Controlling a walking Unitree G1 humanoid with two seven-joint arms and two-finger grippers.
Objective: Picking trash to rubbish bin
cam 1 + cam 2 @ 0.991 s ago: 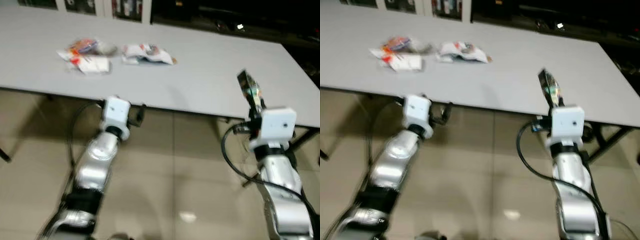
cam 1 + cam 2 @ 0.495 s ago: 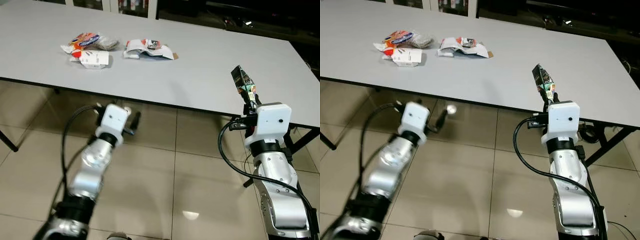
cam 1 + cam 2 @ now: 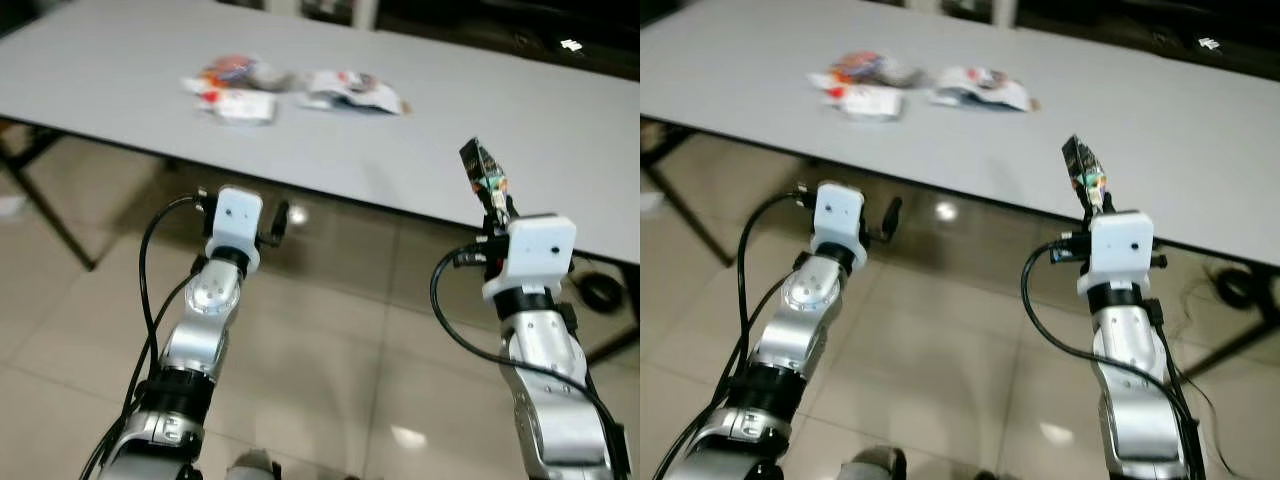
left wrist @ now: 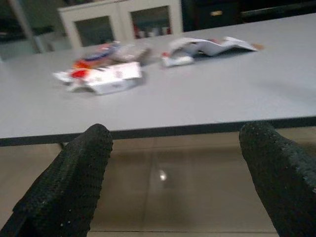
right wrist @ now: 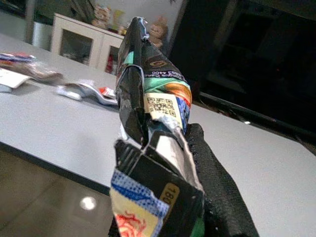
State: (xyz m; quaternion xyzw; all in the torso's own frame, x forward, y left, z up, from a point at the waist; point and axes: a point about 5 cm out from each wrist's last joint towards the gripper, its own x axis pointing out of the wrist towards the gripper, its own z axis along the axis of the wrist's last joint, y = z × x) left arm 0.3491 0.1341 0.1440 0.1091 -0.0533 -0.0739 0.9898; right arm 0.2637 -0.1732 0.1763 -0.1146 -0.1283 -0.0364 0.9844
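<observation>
Wrapper stands upright above the right gripper, fingers closed on its lower end, probably so it can be carried to a bin. Left gripper is wide open and empty (in front of the table edge). More trash and a torn packet lie on the table, at twelve to one o'clock from it.

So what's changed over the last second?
Mostly the camera has shifted, not the things. The right gripper still holds the dark wrapper upright at the table edge; the left gripper stays open in front of it. The trash pile lies untouched.
</observation>
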